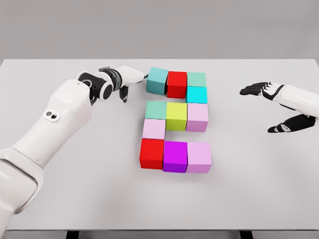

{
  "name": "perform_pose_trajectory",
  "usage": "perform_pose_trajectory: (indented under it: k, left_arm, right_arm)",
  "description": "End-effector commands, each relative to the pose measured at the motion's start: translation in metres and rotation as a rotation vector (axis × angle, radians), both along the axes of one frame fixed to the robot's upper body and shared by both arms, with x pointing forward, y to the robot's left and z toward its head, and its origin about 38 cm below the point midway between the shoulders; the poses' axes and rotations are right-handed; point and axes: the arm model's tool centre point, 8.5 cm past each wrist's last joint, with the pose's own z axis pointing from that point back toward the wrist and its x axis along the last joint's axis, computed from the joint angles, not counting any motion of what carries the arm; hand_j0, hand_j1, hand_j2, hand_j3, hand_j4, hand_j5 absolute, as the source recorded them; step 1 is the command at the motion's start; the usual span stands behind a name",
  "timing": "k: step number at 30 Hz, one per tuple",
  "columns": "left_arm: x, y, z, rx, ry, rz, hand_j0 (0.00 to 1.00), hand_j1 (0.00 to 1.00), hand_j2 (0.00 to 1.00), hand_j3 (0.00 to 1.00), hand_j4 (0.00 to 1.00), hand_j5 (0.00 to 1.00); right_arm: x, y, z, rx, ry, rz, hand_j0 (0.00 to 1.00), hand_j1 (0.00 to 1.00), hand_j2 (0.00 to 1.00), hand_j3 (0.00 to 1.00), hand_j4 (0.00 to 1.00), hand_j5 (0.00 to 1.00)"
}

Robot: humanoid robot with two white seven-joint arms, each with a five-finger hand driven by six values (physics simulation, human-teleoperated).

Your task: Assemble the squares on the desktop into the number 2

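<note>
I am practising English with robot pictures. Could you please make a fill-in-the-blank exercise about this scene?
1. The left hand reaches the ____ cube of the top row.
2. Between the two top-row green-blue cubes sits a ____ cube.
3. The bottom row holds ____ cubes.
4. The right hand holds ____.

Missing words: teal; red; three; nothing

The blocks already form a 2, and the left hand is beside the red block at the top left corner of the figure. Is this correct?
Not quite. In the head view the left hand is beside a teal block at the top left corner; the red block in that row sits in the middle. The rest is right: the blocks already form a 2.
</note>
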Motion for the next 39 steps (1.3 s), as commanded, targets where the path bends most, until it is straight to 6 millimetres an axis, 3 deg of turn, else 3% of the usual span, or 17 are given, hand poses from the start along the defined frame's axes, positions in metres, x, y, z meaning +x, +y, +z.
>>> perform_pose_trajectory:
  k: [1,6,10,27,30,36,39]
  left_arm:
    - [0.0,0.0,0.001,-0.001,-0.002,-0.001,1.0,1.0,1.0,1.0,1.0,1.0]
    - [0.0,0.001,-0.001,-0.001,0.003,0.001,1.0,1.0,1.0,1.0,1.0,1.0]
    - [0.0,0.002,-0.001,-0.003,0.003,-0.013,1.0,1.0,1.0,1.0,1.0,1.0]
    - [0.0,0.013,-0.002,0.001,0.008,0.0,1.0,1.0,1.0,1.0,1.0,1.0]
    - [0.0,0.026,0.001,-0.032,0.028,-0.021,1.0,1.0,1.0,1.0,1.0,1.0]
    - [0.001,0.052,0.022,-0.052,0.003,-0.05,1.0,1.0,1.0,1.0,1.0,1.0]
    - [0.008,0.059,0.049,-0.078,-0.026,-0.103,1.0,1.0,1.0,1.0,1.0,1.0]
  right_arm:
    - [0.0,0.0,0.0,0.006,0.003,-0.001,1.0,1.0,1.0,1.0,1.0,1.0]
    - [0.003,-0.001,-0.006,0.02,0.008,-0.016,1.0,1.0,1.0,1.0,1.0,1.0]
    - [0.005,0.01,-0.018,0.043,0.009,-0.01,1.0,1.0,1.0,1.0,1.0,1.0]
    - [0.005,0.008,-0.014,0.031,0.004,-0.011,1.0,1.0,1.0,1.0,1.0,1.0]
    - [0.005,0.008,-0.015,0.031,0.004,-0.012,1.0,1.0,1.0,1.0,1.0,1.0]
    - [0.005,0.009,-0.015,0.032,0.004,-0.011,1.0,1.0,1.0,1.0,1.0,1.0]
    - [0.005,0.009,-0.014,0.029,0.002,-0.009,1.0,1.0,1.0,1.0,1.0,1.0]
